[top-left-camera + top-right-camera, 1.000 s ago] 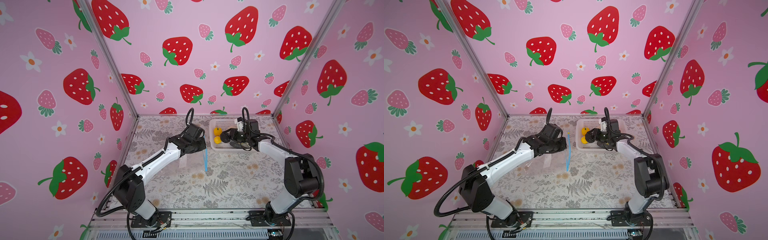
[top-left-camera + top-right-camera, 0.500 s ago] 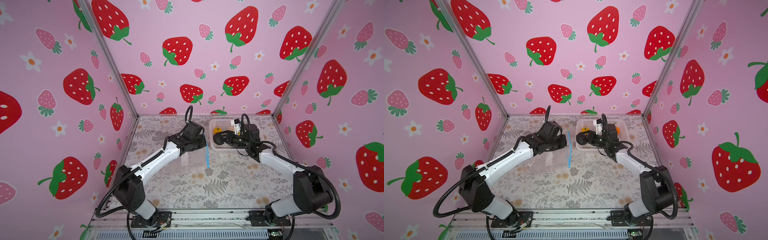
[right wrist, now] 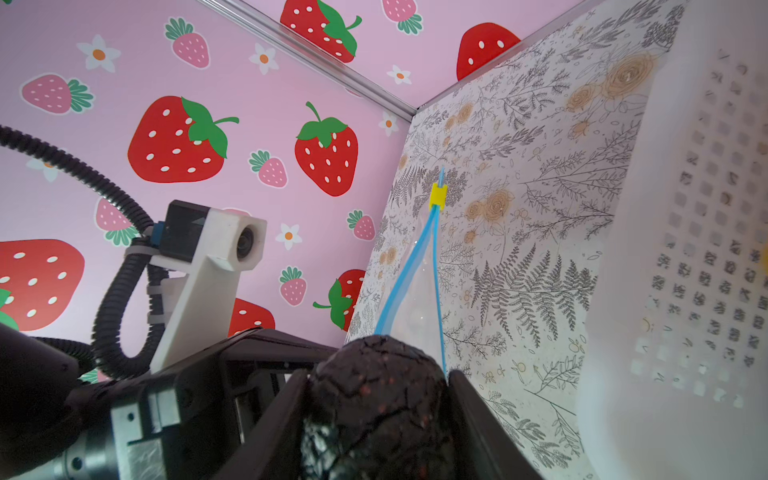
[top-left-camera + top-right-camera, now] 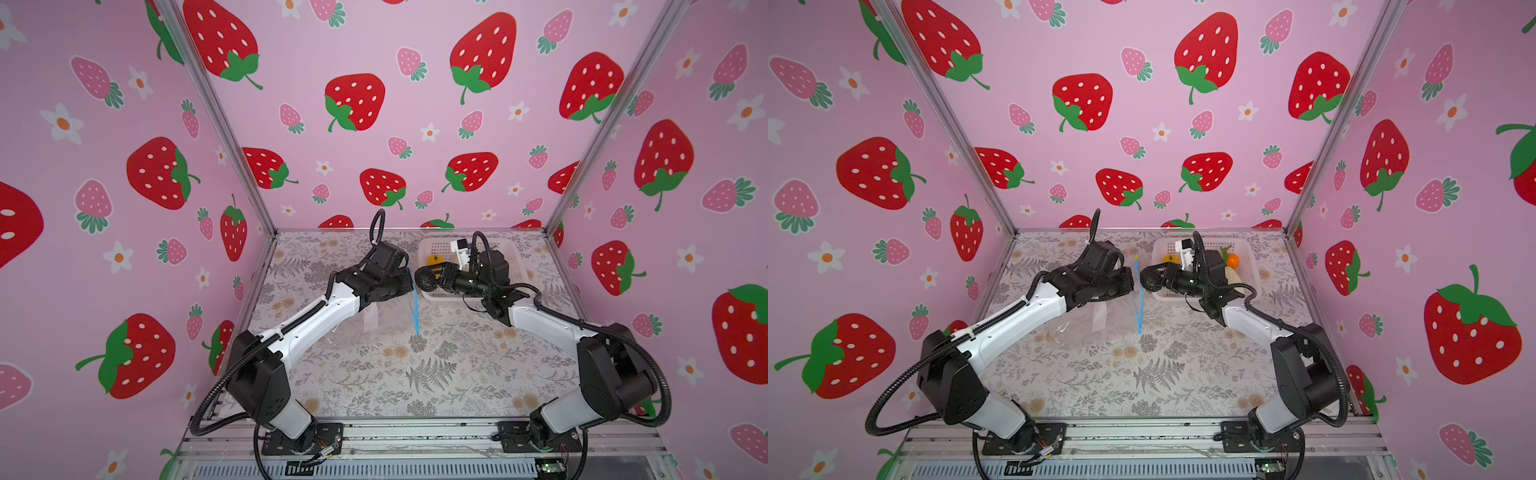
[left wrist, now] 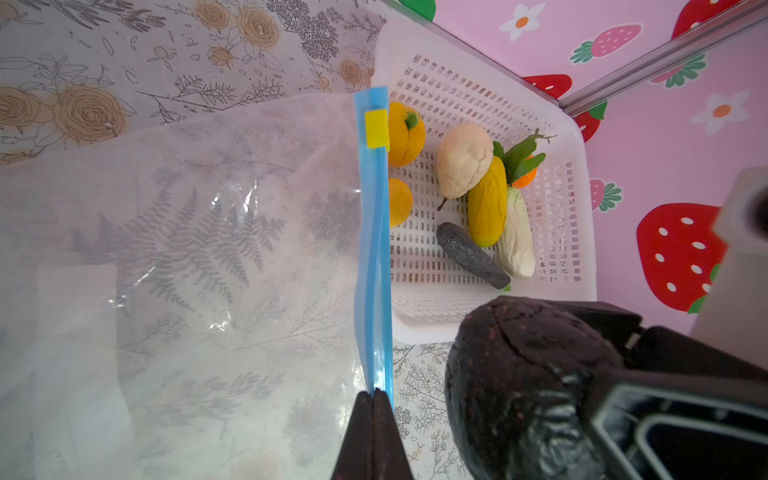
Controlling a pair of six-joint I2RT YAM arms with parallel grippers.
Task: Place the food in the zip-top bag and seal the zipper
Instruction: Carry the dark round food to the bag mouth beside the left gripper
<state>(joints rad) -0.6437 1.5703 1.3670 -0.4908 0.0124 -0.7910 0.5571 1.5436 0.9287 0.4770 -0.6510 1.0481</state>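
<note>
By the basket [image 5: 436, 320]: bag [image 5: 187, 249], mouth open
Left gripper [image 5: 375, 392]: pinched tight on zipper [image 5: 374, 249]
Right gripper [image 3: 376, 399]: clamping dark fruit [image 5: 528, 374], near basket

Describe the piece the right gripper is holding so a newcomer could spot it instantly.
Find the white perforated basket at the back right of the table. Just outside its corner nearest the blue zipper, the right gripper is shut on a dark round lump. Unlike the slim grey piece lying in the basket, it is ball-shaped, near-black with cracked skin and reddish specks.
</note>
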